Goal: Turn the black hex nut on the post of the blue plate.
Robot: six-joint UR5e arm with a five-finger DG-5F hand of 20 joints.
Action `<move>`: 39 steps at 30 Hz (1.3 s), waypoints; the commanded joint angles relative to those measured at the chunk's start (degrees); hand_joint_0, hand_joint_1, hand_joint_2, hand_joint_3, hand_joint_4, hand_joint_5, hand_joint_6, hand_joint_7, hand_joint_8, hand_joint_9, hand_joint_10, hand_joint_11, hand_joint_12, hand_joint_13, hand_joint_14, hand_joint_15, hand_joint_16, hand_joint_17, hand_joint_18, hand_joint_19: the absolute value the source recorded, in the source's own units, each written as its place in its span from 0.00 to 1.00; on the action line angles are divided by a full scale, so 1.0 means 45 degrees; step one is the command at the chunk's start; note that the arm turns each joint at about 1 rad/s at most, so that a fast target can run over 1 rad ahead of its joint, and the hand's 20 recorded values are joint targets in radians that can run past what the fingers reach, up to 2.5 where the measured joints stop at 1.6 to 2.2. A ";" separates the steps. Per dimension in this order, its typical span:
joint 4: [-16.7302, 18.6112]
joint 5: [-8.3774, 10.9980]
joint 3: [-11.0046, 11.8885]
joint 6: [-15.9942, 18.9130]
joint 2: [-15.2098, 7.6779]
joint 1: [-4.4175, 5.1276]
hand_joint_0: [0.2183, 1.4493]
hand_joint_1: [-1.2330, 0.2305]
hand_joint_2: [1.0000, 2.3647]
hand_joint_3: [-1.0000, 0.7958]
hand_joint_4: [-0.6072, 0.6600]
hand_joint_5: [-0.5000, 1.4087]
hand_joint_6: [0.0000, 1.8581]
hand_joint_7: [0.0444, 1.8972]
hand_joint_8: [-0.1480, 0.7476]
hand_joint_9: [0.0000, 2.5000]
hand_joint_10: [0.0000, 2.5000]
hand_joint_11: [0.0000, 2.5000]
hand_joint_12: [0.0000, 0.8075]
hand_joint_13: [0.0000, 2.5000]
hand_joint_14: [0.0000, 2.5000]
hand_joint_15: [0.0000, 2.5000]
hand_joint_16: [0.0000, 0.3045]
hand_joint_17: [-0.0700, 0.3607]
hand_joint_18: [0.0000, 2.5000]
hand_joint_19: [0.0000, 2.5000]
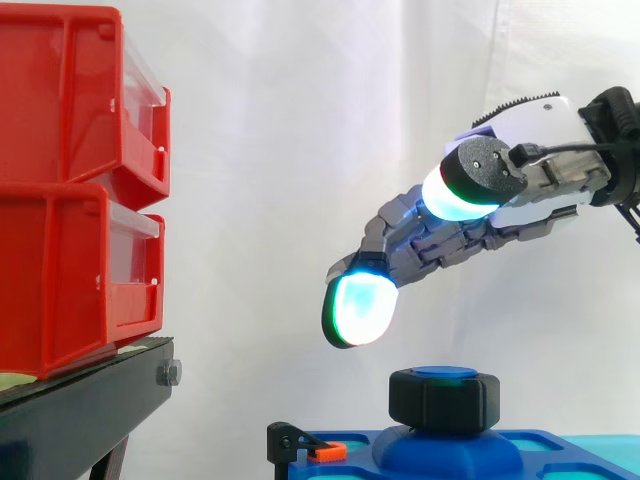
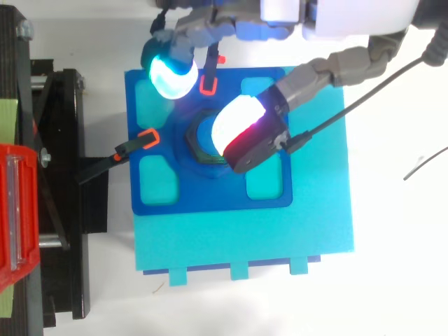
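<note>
- The hand (image 1: 440,245) is seen coming in from the right of the side view, held in the air above the blue plate (image 2: 210,199); its fingers (image 1: 360,300) are spread and only loosely bent, and nothing is held between them.
- The black hex nut (image 1: 443,398) is seated on the blue post (image 2: 203,133) at the middle of the plate; in the side view a clear gap is seen between the nut and the lowest glowing pad, which hangs above it and a little to its left.
- In the top view part of the nut is covered by the thumb pad (image 2: 241,129); another pad, lit cyan, is seen over the plate's upper left corner in that view.
- The plate is laid on a turquoise board (image 2: 245,238); the board is carried by the white bench (image 2: 392,245).
- Two black clamps with orange tips are set at the plate, one at its left edge (image 2: 143,140) and one at its upper edge (image 2: 208,84); the plate appears to be gripped by them, though the contact cannot be made out for certain.
- Red bins (image 1: 60,200) are stacked on a black stand (image 1: 80,410) at the left of the side view, well apart from the hand.
</note>
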 commanded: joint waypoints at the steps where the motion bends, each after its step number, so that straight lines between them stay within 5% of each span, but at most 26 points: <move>1: 0.0039 0.0217 0.0004 0.0172 -0.0004 0.0290 0.21 0.68 0.00 0.28 0.60 0.15 0.27 0.38 0.42 0.05 0.00 0.00 0.47 0.02 0.00 0.00 0.20 0.48 0.00 0.03; 10: 0.0058 0.0686 -0.0524 0.0426 -0.0004 0.0818 0.20 0.65 0.00 0.28 0.60 0.14 0.27 0.39 0.41 0.04 0.00 0.00 0.47 0.00 0.00 0.00 0.20 0.48 0.00 0.04; 14: 0.0097 0.0725 -0.0543 0.0504 0.0015 0.0974 0.18 0.52 0.00 0.28 0.61 0.13 0.27 0.41 0.42 0.03 0.00 0.00 0.47 0.01 0.00 0.00 0.21 0.49 0.00 0.03; 30: 0.0039 0.0686 -0.0543 0.0484 0.0015 0.0974 0.19 0.49 0.00 0.28 0.61 0.13 0.27 0.43 0.42 0.04 0.00 0.00 0.47 0.03 0.00 0.00 0.21 0.49 0.00 0.04; 39: 0.0039 0.0393 -0.0543 0.0211 -0.0004 0.0701 0.19 0.45 0.00 0.28 0.61 0.13 0.27 0.43 0.42 0.04 0.00 0.00 0.47 0.04 0.00 0.00 0.20 0.48 0.00 0.04</move>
